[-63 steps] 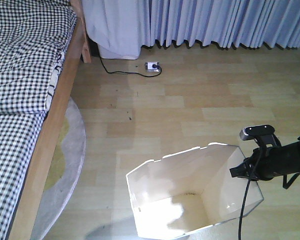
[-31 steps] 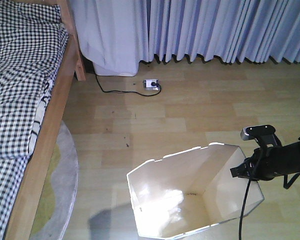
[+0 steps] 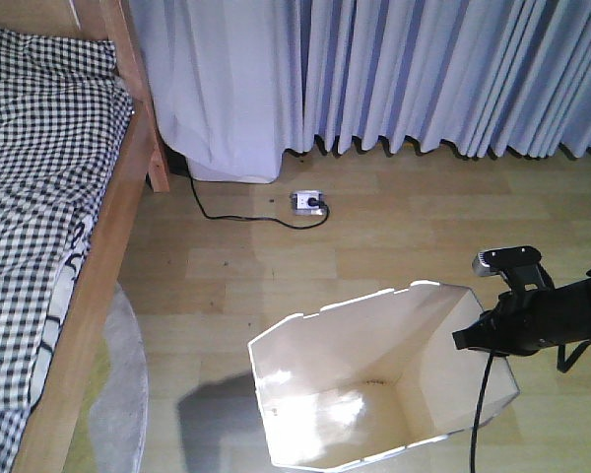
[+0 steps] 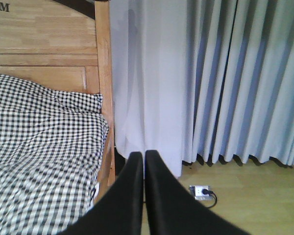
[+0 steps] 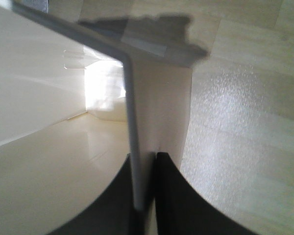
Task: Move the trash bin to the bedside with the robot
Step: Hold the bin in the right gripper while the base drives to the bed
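One white trash bin [image 3: 320,399], wall clamped between right gripper [image 5: 148,159] jaws, left gripper [image 4: 144,155] jaws pressed together, gingham bed [image 3: 39,187] near.

Lt wood floor [image 3: 404,246], blue-grey curtains [image 3: 424,69] at back, grey rug [image 3: 123,394], power strip [image 3: 307,202].

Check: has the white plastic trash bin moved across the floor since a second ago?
Yes. The white plastic trash bin has moved forward, toward the white power strip; the gap between them has shrunk in the front-facing view.
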